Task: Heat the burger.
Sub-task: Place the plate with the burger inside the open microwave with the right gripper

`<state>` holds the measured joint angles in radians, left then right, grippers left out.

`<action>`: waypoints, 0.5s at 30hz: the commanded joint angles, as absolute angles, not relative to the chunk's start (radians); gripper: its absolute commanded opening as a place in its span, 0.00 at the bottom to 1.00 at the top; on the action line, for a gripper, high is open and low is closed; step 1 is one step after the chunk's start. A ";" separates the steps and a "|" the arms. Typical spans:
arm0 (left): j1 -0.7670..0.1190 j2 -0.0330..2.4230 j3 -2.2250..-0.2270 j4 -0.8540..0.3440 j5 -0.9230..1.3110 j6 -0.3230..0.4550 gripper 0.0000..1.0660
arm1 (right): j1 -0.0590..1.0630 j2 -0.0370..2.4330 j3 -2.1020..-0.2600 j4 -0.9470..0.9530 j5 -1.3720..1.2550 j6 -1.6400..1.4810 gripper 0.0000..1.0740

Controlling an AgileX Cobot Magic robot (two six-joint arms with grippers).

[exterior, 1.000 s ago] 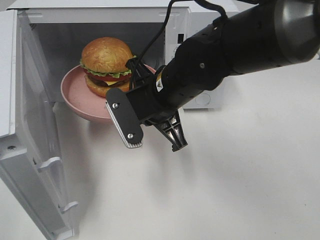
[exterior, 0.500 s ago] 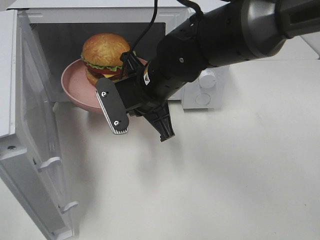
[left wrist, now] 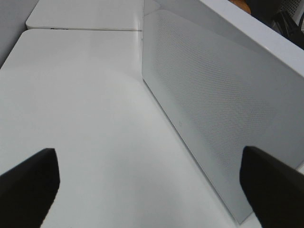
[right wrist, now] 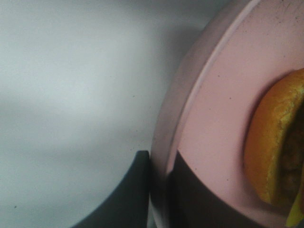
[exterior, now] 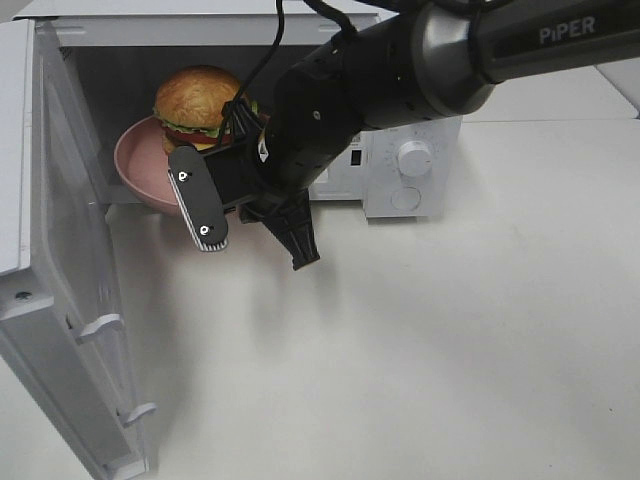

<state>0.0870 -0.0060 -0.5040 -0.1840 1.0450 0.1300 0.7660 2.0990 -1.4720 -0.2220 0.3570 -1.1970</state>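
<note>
The burger (exterior: 197,100), with a golden bun, lettuce and tomato, rides on a pink plate (exterior: 135,165) that sits partly inside the open microwave (exterior: 200,30). My right gripper (exterior: 243,135) reaches in from the right and is shut on the plate's right rim. Its fingertips are mostly hidden behind the wrist. In the right wrist view the right gripper (right wrist: 161,194) clamps the plate's rim (right wrist: 204,118) between dark fingers, with the bun's edge (right wrist: 273,142) beside it. My left gripper (left wrist: 149,190) stands wide open over bare table, holding nothing, next to a white perforated panel (left wrist: 223,109).
The microwave door (exterior: 60,280) swings open toward the front left. The control panel with a round knob (exterior: 413,158) is to the right of the cavity. White tabletop (exterior: 450,350) spreads in front.
My right arm has moved left and back, carrying the plate and burger deeper into the microwave cavity. The left gripper has stayed still.
</note>
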 commanded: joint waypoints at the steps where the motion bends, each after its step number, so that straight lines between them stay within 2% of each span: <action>1: 0.081 -0.026 -0.504 -0.185 1.038 0.131 0.92 | 0.765 2.121 -1.561 -0.236 0.335 -1.157 0.00; 15: 0.081 -0.026 -0.504 -0.185 1.038 0.129 0.92 | 0.727 2.180 -1.686 -0.295 0.372 -1.113 0.00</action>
